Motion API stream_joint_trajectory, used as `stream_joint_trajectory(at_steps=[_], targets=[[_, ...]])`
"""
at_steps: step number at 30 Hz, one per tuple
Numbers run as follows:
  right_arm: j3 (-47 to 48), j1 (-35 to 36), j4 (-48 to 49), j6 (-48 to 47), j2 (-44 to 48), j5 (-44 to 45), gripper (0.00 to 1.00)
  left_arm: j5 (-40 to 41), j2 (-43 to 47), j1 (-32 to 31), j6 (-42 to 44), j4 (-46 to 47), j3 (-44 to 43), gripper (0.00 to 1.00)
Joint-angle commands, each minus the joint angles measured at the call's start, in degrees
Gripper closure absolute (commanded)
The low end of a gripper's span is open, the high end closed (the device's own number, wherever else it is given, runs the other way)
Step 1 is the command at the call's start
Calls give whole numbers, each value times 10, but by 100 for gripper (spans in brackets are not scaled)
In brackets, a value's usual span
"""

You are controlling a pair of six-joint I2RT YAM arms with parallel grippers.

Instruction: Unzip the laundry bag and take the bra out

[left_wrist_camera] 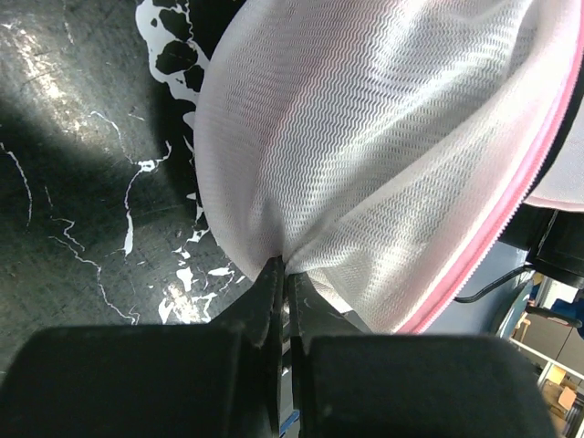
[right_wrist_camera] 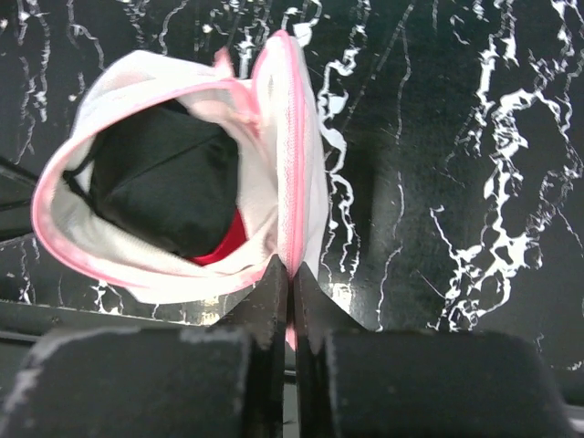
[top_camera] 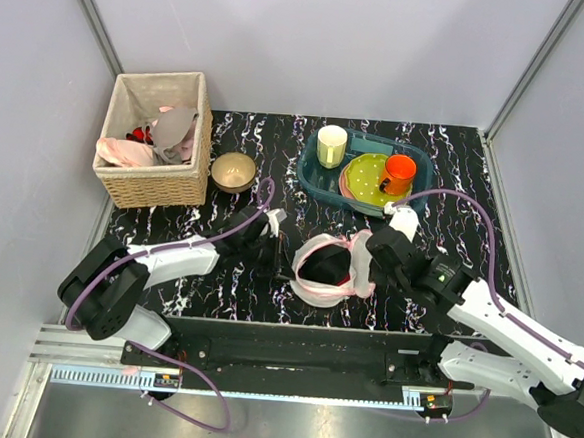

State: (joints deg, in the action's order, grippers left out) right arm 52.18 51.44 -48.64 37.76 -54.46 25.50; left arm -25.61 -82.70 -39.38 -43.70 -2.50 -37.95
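Mesh fills most of the left wrist view: the white wall of the laundry bag (left_wrist_camera: 365, 155) bunches down into the left gripper (left_wrist_camera: 283, 274), whose two dark fingers are pressed together on a pinched fold of it, with a line of pink zipper trim running down the bag's right side. From above, the laundry bag (top_camera: 334, 267) lies on the black marbled tabletop (top_camera: 267, 147) near the front edge, between the two arms, its mouth gaping upward. The left gripper (top_camera: 286, 247) meets its left side and the right gripper (top_camera: 370, 257) its right side. In the right wrist view the right gripper (right_wrist_camera: 290, 274) is clamped on the pink-trimmed edge of the laundry bag (right_wrist_camera: 137, 265), the fingers closed with the trim rising straight up out of them. The zipper rim forms an open loop to the left, and inside it lies the bra (right_wrist_camera: 222, 245), showing as a dark mass with a patch of red at its lower right; it is still within the pouch, and its straps cannot be made out. Toward the back left stands a wicker basket (top_camera: 159, 185) holding pale cloths, a small bowl (top_camera: 233, 171) just beside it. Farther right, a teal tray (top_camera: 313, 175) carries a cream cup (top_camera: 331, 146), a green plate (top_camera: 363, 179) and an orange mug (top_camera: 398, 173).
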Motion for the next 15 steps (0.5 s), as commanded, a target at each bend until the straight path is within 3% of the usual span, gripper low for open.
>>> stream_joint_trajectory(at_steps=[1, 3, 8, 10, 13, 15], targets=[[-10, 4, -13, 6, 18, 54, 100, 21, 10, -2, 20, -13, -27, 100], [-13, 4, -8, 12, 26, 44, 100, 27, 16, -3, 27, -42, -33, 93], [0, 4, -7, 16, 44, 36, 100, 153, 106, -3, 79, -246, -123, 1], [5, 3, -8, 18, 44, 28, 100, 229, 160, -3, 80, -276, -153, 1], [18, 4, 6, 14, 34, 6, 100, 253, 184, -15, 68, -280, -178, 1], [28, 3, 7, 14, 26, 0, 100, 302, 172, -73, 64, -283, -215, 1]])
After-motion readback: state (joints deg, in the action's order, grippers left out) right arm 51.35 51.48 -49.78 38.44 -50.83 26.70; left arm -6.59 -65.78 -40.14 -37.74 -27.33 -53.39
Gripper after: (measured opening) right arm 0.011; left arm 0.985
